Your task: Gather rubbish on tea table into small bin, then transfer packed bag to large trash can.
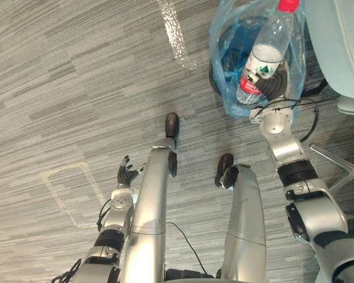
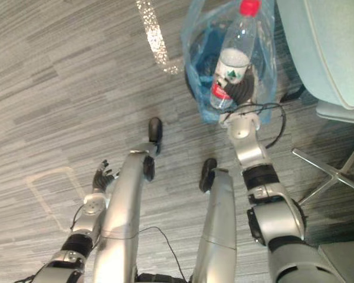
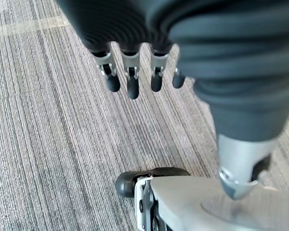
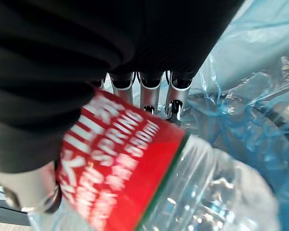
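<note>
Bottle [image 1: 264, 56] in R hand [image 1: 271, 88], cap fwd

Bright even light, white glare streak [image 1: 176, 32] on the carpet [image 1: 59, 88] left of the blue bag [image 1: 222, 88], glints on the bottle [image 1: 265, 54] inside it, shadows faint.

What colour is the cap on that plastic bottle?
Red cap on the clear plastic bottle; left eye view shows best.
</note>
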You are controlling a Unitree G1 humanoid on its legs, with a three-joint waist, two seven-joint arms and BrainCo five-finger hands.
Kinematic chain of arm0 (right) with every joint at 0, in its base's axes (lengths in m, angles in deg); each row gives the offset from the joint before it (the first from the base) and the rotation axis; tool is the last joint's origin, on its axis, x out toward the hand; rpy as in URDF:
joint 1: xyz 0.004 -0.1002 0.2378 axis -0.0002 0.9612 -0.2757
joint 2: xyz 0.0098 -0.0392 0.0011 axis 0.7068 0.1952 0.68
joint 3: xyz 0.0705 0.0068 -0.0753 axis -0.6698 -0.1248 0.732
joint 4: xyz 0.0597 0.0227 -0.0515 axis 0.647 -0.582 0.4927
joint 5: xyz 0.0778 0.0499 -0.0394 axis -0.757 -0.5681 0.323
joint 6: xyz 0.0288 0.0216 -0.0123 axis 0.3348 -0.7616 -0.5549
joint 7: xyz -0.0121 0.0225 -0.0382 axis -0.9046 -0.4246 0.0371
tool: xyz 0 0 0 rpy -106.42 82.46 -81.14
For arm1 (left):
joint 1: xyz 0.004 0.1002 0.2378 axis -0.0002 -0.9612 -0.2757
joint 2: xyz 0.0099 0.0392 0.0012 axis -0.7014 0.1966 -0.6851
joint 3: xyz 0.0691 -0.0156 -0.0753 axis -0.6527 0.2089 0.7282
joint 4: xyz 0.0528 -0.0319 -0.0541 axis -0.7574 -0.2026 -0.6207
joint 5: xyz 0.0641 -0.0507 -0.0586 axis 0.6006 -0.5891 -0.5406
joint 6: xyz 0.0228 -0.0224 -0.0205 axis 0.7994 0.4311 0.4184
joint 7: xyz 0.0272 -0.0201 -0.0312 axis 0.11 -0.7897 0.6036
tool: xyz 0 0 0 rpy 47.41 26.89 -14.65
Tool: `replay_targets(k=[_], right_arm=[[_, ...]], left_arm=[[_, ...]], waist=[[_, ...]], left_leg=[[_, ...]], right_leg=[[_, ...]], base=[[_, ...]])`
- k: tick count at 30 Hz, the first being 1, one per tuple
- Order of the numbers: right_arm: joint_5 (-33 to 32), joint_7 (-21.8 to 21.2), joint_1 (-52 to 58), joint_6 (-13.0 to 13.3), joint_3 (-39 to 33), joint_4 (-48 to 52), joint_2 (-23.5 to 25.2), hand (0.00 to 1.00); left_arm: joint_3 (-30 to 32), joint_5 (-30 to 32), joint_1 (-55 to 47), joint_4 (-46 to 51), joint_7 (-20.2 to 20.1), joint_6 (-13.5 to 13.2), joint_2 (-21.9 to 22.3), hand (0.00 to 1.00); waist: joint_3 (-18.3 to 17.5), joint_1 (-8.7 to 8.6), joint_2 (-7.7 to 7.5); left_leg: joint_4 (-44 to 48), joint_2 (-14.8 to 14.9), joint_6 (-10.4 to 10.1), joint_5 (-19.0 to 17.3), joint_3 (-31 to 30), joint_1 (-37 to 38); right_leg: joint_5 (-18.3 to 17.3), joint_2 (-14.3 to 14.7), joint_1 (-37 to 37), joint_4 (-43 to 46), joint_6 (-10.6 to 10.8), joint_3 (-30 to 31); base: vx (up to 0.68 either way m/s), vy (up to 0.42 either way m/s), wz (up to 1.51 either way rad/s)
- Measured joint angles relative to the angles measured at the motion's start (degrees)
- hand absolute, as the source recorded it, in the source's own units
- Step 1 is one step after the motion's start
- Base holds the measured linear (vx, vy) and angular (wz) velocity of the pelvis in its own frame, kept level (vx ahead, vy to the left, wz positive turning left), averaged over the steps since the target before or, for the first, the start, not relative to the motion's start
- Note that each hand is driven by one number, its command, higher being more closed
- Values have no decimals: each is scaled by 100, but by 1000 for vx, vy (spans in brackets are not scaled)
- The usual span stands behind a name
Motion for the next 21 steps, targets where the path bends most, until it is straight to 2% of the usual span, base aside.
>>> replay_targets(k=[9,21], right_arm=[[-10,158,-220,48,136,99,-16,0],[265,137,483,114,381,1512,1,0]], left_arm=[[-35,-58,-1,-19,12,-8,-7,0],[34,113,27,-219,-4,23,-27,0]], waist=[[-21,9,5],[-48,-25,-9]], left_leg=[[-16,1,-28,31,-47,-13],[-11,76,-30,50,-46,96]], right_leg=[[-14,11,-36,55,-35,-37],[22,61,77,-2,-87,-65]], base=[[-3,0,2],[-8,10,-2]])
